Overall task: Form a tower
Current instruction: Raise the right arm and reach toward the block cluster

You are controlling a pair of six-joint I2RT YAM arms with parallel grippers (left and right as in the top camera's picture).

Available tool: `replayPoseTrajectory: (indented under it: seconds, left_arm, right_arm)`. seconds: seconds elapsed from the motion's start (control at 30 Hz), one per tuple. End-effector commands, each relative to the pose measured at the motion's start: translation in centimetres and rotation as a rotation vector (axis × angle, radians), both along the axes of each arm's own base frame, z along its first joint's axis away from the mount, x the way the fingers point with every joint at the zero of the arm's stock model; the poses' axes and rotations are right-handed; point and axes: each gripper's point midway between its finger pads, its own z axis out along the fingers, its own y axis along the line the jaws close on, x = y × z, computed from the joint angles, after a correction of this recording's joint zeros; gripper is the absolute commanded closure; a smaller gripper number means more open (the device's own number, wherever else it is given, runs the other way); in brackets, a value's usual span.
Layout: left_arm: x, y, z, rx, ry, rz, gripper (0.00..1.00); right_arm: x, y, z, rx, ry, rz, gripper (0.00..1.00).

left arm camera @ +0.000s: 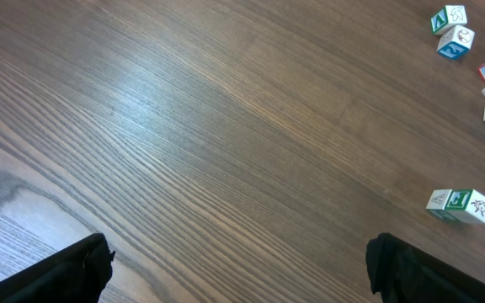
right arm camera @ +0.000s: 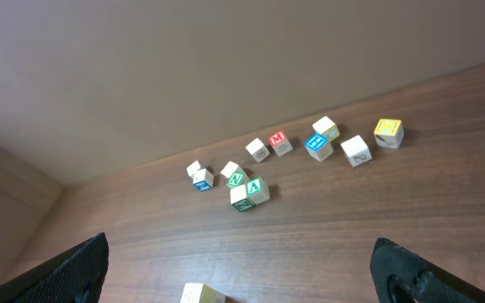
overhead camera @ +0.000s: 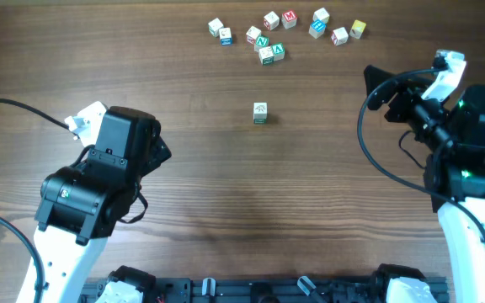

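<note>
step: between placements, nobody carrying anything. the tower (overhead camera: 260, 113) stood alone mid-table, well apart from both arms and nearer the robot than the spare cubes. from above it read as one cube's footprint. the left wrist view showed two side faces under a top face, so i judged it two cubes high, pale with green marks. blue lettering on the upper one was too small to confirm. the right wrist view caught only its top at the bottom edge of frame.

tools: the left gripper (left arm camera: 241, 271) was spread wide, nothing in it, bare table (left arm camera: 183, 126) ahead. the right gripper (right arm camera: 242, 273) was wide too, empty, facing the spares.

next move, my call: a third cube was needed. the right arm sat nearer the spares, so it would have to reach to the far edge and take a cube with room round it. the yellow cube (right arm camera: 388, 131) at the right end looked easiest. then it would lower that cube square onto the tower without nudging it. the touching green ones looked harder to get jaws around.

counts: loose cubes (overhead camera: 262, 41) 12, in a ragged row. tower 1 (2 cubes, judged), so 14 cubes in all. grippers 2. of the loose ones: 1 yellow, 1 clear red m cube (right arm camera: 279, 141), about 3 green-faced, 2 blue-faced. the rest were too small to sort.
</note>
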Motion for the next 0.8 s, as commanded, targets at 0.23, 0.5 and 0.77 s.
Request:
replayPoseTrajectory:
  seconds: [0.23, 0.5, 0.77]
  left_arm:
    - [0.0, 0.5, -0.1, 0.006, -0.004, 0.031, 0.00]
    - [0.0, 0.5, -0.1, 0.006, -0.004, 0.031, 0.00]
    - [0.0, 0.5, -0.2, 0.006, -0.004, 0.031, 0.00]
  right_arm:
    - [6.1, 5.0, -0.5, -0.095, 0.053, 0.091, 0.00]
    - [8.1, 6.9, -3.4, -0.125, 0.137, 0.134, 0.00]
    - [7.8, 6.1, -4.6, -0.161, 0.184, 0.105, 0.00]
